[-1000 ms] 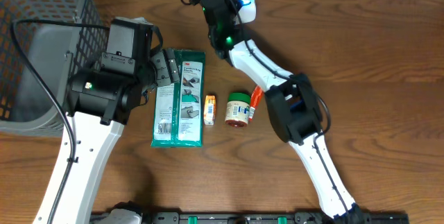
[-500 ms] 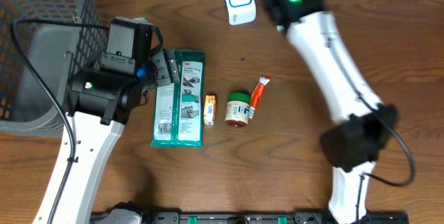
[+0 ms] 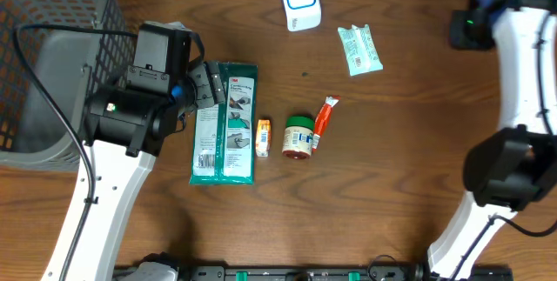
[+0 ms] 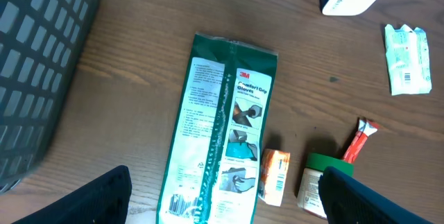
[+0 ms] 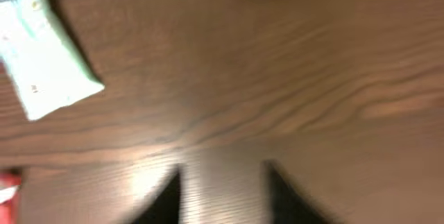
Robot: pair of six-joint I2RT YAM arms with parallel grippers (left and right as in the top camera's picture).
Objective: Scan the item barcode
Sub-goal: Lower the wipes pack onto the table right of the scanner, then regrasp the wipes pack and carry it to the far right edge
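Right end effector [image 5: 222,179]: fingers parted about halfway, nothing between them; wrist view is blurred. It hangs over the surface [image 3: 418,142] at 3 o'clock of the pale green packet [image 3: 359,50], well apart from it. Packet lies flat at 4 o'clock of the white barcode scanner [image 3: 300,1], near it, not touching. Left end effector [image 4: 225,179]: wide, empty, above the 3M gloves pack [image 3: 224,124]. Small orange box [image 3: 263,137] sits just at the pack's 3 o'clock.

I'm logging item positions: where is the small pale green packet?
Overhead view: the pale green packet lies flat near the far edge, right of centre, just right of the white scanner, beyond the red tube.
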